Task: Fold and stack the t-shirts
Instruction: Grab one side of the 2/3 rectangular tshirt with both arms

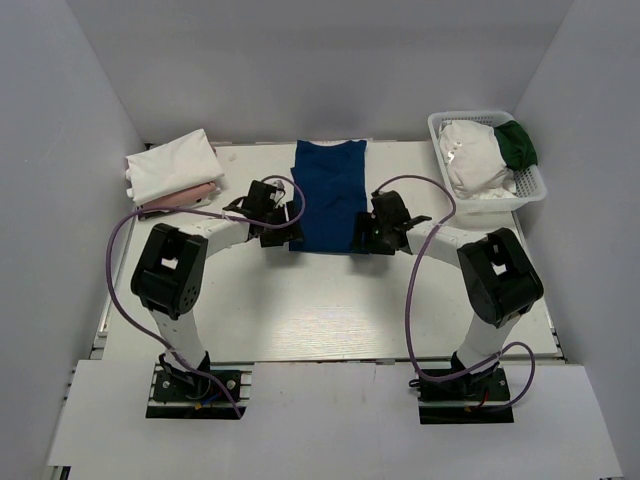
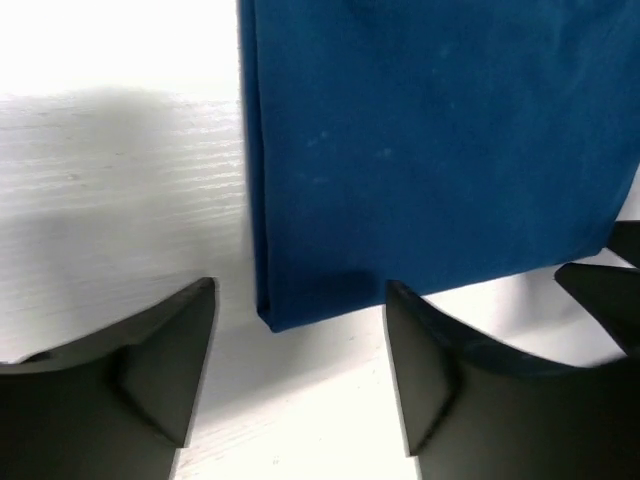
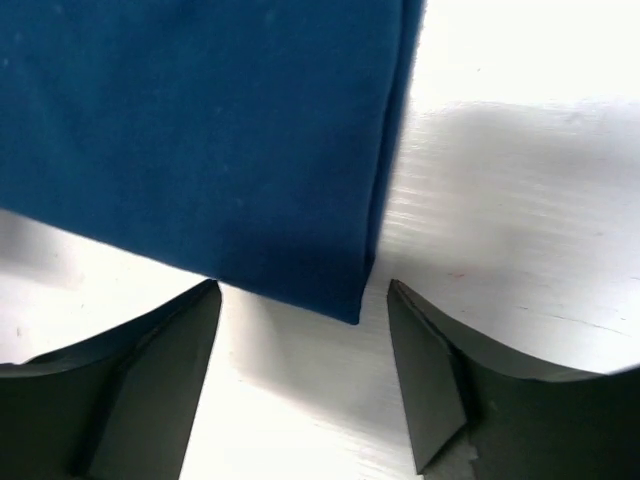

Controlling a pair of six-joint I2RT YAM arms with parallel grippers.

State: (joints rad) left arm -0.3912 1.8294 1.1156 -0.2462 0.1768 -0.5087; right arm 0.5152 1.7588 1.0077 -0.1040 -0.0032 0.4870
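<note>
Blue shirt (image 1: 330, 195): flat on the table (image 1: 320, 310), folded into a long narrow strip. It runs straight away from both grippers, near hem between them.
Left gripper (image 2: 300, 288): jaws wide, nothing held. The strip's near-left corner lies on the table just ahead of the gap between its fingers.
Right gripper (image 3: 303, 285): jaws wide, nothing held. The near-right corner sits just ahead of its gap, likewise.
White shirt (image 1: 172, 165): folded, far and outboard of the left gripper, on top of the pink shirt (image 1: 185, 197).
Basket (image 1: 535, 190): far and outboard of the right gripper. Holds a crumpled white shirt (image 1: 475, 160) and a green shirt (image 1: 520, 145), both unfolded.
Done: two shirts folded and stacked, lengthwise folds on the blue one.
Left: cross-fold of the blue strip, probably near hem carried toward the collar, then move to the stack. After that, the two basket shirts.
Progress: roughly half, by my judgement.
</note>
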